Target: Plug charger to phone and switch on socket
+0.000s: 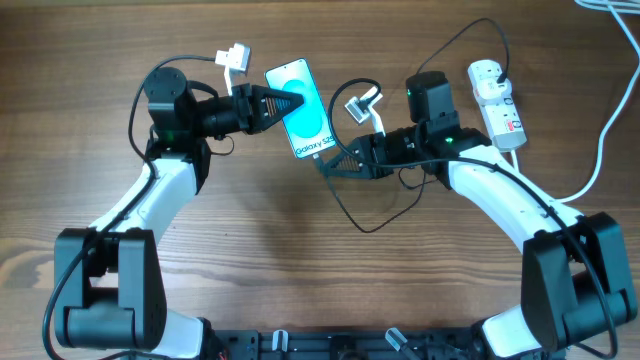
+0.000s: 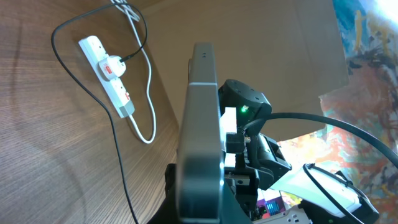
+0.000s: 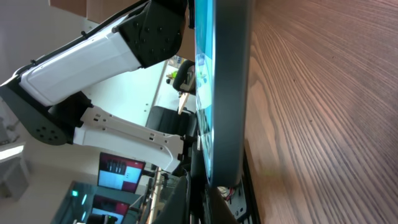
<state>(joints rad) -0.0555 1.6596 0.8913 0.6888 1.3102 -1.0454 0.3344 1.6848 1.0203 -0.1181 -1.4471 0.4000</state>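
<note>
The phone (image 1: 303, 112) has its lit screen up, showing "Galaxy S25", and is held off the wooden table. My left gripper (image 1: 288, 103) is shut on the phone's long side. In the left wrist view the phone (image 2: 200, 124) is edge-on between the fingers (image 2: 200, 208). My right gripper (image 1: 330, 160) is at the phone's bottom end, shut on the charger's black plug tip. The plug itself is hidden in the right wrist view, where the phone (image 3: 225, 87) stands just above the fingers (image 3: 239, 202). The charger cable (image 1: 368, 227) loops back to the white socket (image 1: 497, 103), which also shows in the left wrist view (image 2: 109, 74).
The socket's thick white cord (image 1: 600, 150) runs off the table's right and far edges. Slack black cable lies on the table between the arms and near the socket (image 2: 121, 155). The right arm (image 2: 249, 124) is close behind the phone.
</note>
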